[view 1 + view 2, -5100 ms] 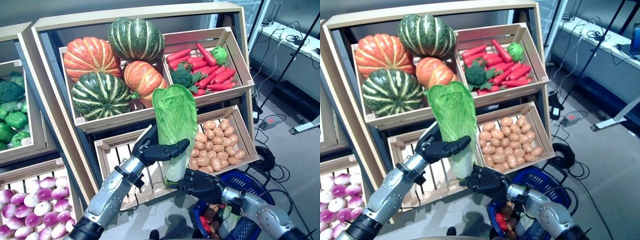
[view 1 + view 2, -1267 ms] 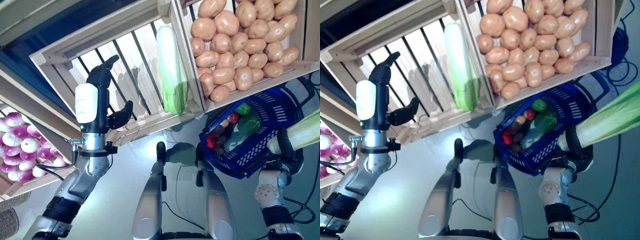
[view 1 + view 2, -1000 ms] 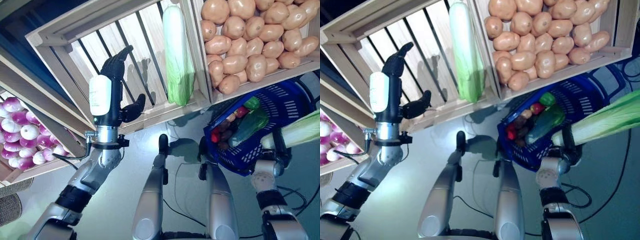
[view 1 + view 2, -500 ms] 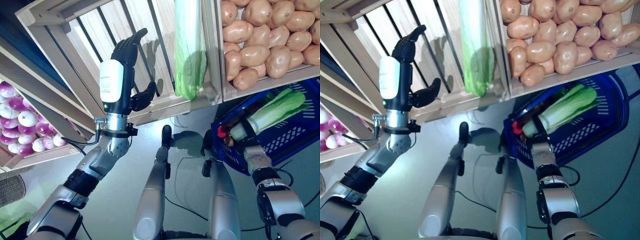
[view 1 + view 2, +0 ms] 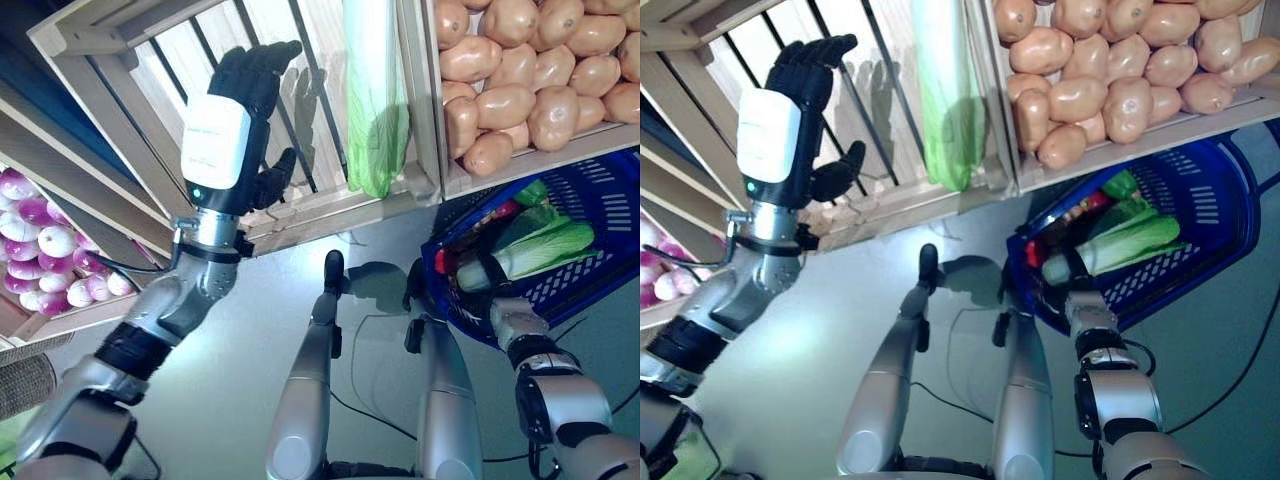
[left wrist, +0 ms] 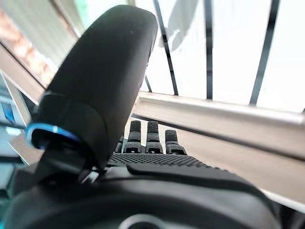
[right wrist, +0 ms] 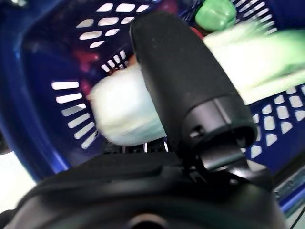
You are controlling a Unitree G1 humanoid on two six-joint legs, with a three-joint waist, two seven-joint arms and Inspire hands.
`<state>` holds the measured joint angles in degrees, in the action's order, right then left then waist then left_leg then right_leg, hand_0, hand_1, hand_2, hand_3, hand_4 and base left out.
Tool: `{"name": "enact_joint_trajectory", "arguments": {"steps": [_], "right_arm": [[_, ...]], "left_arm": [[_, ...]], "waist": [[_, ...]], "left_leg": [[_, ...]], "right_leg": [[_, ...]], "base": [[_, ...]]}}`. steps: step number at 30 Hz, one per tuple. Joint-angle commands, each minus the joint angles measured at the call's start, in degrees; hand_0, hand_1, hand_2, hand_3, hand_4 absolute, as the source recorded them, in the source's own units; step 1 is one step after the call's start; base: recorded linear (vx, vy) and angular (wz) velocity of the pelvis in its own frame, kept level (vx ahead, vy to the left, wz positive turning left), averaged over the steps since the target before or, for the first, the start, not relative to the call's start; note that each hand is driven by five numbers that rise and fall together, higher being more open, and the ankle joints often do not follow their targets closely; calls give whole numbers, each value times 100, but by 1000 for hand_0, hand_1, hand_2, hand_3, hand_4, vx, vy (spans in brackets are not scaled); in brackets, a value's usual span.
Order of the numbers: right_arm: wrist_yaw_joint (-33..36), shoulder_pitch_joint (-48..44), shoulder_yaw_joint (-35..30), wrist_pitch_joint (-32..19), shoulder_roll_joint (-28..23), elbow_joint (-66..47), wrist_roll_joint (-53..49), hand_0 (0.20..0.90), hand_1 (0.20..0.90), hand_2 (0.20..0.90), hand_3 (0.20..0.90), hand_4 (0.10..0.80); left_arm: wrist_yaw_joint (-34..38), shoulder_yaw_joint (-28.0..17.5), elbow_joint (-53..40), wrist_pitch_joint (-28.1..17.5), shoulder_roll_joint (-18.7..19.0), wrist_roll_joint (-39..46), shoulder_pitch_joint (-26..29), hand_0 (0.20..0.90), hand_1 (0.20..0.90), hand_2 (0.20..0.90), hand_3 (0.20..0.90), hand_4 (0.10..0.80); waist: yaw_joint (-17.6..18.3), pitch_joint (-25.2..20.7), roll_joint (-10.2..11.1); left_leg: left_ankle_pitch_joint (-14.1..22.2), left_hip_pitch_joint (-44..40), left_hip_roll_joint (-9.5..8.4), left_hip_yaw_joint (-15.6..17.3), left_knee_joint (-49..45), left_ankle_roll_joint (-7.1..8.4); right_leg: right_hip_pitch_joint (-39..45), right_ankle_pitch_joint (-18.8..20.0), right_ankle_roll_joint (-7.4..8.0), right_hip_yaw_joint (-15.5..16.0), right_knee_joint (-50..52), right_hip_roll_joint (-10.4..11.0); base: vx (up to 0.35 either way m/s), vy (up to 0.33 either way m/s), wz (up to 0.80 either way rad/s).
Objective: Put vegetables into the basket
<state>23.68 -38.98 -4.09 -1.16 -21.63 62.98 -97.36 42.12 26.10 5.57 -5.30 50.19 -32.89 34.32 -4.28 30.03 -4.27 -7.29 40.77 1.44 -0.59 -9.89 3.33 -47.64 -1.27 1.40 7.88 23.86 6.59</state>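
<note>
The blue basket stands on the floor at the right. A long pale-green cabbage lies across the vegetables in it, among them a green pepper and a red one. My right hand is at the basket's near rim; its thumb lies across the cabbage's white stalk end, opening to let it go. My left hand is held in front of the slatted wooden crate, fingers straight, holding nothing.
The wooden stand's lower crates jut out over the floor, and one crate's front edge hangs just above the basket. Grey floor lies between the stand and me.
The right hand has lowered the cabbage from tilted up to lying flatter in the basket. The left hand has come down and turned its fingers straighter.
</note>
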Motion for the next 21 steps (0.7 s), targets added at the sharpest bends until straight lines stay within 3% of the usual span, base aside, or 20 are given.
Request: {"name": "enact_joint_trajectory", "arguments": {"steps": [1,3,6,12,15,21], "right_arm": [[304,473,-132,-352,-463,-440,171,900,900,900,900,800],[304,541,-176,-317,-521,-490,466,900,900,900,900,800],[267,531,-152,-265,-575,-457,732,900,900,900,900,800],[-56,581,-171,-212,-731,-159,1126,900,900,900,900,800],[-125,554,-139,-203,-770,-68,1193,900,900,900,900,800],[-253,439,-14,-147,-811,104,1175,900,900,900,900,800]], "left_arm": [[-118,-490,-699,70,160,-705,424,900,900,900,900,800],[-570,-364,-694,232,476,-1218,666,900,900,900,900,800],[-1044,-65,-605,241,846,-1121,1152,900,900,900,900,800],[-1415,614,-100,170,1130,-1311,1916,900,900,900,900,800],[-1202,936,202,45,1147,-1201,2211,900,900,900,900,800],[-328,1719,852,-279,1092,-1795,2838,900,900,900,900,800]], "waist": [[148,-24,-323],[220,-24,-351],[285,-24,-370],[381,-24,-355],[409,-24,-333],[482,-24,-266]], "left_leg": [[208,286,-444,39,-528,-100],[261,234,-431,63,-547,-90],[189,281,-405,119,-519,-96],[188,299,-363,186,-530,-87],[179,332,-338,215,-539,-78],[183,405,-281,259,-571,-68]], "right_leg": [[429,434,200,-12,-504,-45],[450,387,212,-40,-463,-37],[392,450,207,-49,-491,-35],[353,465,225,-69,-481,-33],[318,460,228,-87,-458,-50],[236,456,229,-117,-411,-94]], "base": [[20,57,-1],[27,68,-2],[-20,54,-5],[0,18,-1],[0,0,0],[0,0,-1]]}}
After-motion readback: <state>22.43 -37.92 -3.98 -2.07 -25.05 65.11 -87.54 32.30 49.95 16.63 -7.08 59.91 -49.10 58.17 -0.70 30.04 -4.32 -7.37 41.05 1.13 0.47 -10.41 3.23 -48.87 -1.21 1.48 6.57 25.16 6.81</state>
